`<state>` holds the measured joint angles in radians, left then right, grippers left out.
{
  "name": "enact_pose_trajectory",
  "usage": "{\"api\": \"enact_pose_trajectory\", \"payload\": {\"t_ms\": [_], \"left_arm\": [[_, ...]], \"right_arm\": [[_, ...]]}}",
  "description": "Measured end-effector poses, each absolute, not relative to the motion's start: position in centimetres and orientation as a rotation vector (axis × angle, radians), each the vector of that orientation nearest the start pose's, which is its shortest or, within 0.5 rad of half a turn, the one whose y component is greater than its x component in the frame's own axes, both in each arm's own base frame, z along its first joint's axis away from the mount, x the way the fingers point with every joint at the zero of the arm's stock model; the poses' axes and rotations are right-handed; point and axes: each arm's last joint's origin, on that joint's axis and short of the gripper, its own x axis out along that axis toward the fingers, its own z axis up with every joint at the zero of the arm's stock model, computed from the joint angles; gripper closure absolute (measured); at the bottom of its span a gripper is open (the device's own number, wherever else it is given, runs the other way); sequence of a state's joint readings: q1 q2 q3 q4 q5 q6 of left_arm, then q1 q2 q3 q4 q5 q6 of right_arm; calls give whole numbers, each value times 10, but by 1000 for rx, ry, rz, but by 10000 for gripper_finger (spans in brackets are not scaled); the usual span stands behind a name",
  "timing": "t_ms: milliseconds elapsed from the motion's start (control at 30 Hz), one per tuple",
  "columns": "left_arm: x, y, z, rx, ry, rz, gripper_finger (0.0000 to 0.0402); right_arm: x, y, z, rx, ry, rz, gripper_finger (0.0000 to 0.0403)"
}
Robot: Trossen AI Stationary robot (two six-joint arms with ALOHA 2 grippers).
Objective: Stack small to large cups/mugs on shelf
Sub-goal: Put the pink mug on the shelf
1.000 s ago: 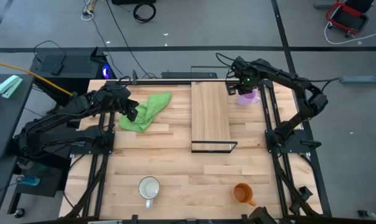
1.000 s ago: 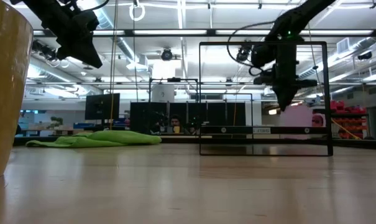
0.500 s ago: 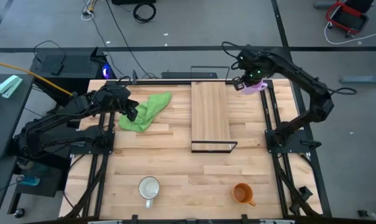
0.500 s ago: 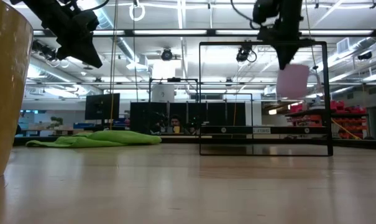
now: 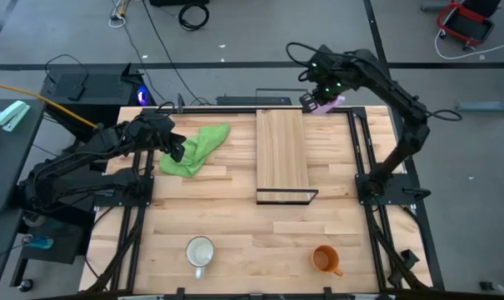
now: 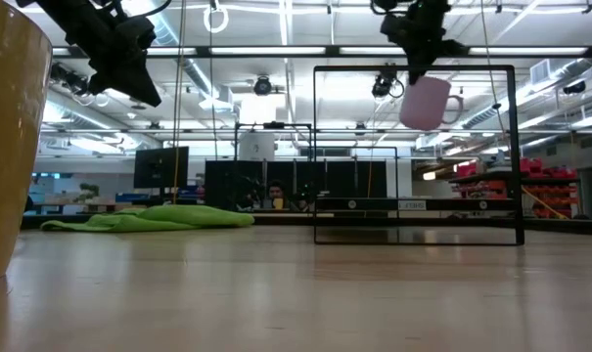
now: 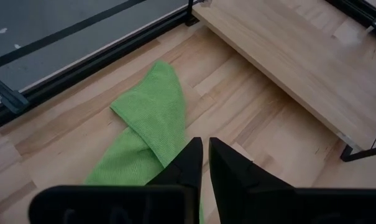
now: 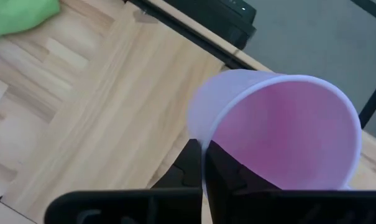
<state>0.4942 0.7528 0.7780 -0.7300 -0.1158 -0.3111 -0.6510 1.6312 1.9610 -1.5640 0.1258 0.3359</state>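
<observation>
Right end effector (image 5: 318,97) grips the rim of the light purple mug (image 5: 328,99), its fingers (image 8: 194,163) pinched together on the mug's wall, and holds it high above the far end of the shelf (image 5: 282,154). Seen from worktop height, the purple mug (image 6: 424,102) hangs clear in the air beneath the end effector (image 6: 420,61), tilted, with its handle pointing to the picture's right, level with the top bar of the shelf's black frame (image 6: 418,155). From the right wrist camera, the mug's open mouth (image 8: 281,137) faces the lens, with the shelf plank (image 8: 113,109) below it.

Left end effector (image 5: 176,151) hangs above the green cloth (image 5: 194,147) on the left part of the worktop (image 5: 235,225). Its fingers (image 7: 189,163) stand nearly closed, a narrow gap between them, and hold nothing. The cloth (image 7: 144,134) lies crumpled just beside the long edge of the shelf (image 7: 293,56).

The white mug (image 5: 200,252) stands upright on the near part of the worktop, toward the left, handle toward the near edge. The orange mug (image 5: 325,259) stands on the near part toward the right, well apart from the white one. Both sit well apart from the shelf, whose plank carries nothing. The orange mug (image 6: 10,147) fills the left edge of the low view.
</observation>
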Motion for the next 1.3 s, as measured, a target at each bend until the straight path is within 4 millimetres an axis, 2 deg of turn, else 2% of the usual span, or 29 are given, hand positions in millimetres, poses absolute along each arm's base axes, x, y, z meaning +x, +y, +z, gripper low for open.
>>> {"api": "enact_pose_trajectory", "payload": {"t_ms": [533,733,900,1300], "left_arm": [[125,71,288,-424,608,691,374],[125,71,288,-424,608,691,368],[125,71,288,-425,608,691,370],[125,71,288,-441,602,697,372]], "right_arm": [[295,-210,369,504,1263,-734,400],[320,-218,353,531,1249,-740,400],[332,-223,333,558,1298,-736,400],[350,-222,313,564,1326,-689,400]]}}
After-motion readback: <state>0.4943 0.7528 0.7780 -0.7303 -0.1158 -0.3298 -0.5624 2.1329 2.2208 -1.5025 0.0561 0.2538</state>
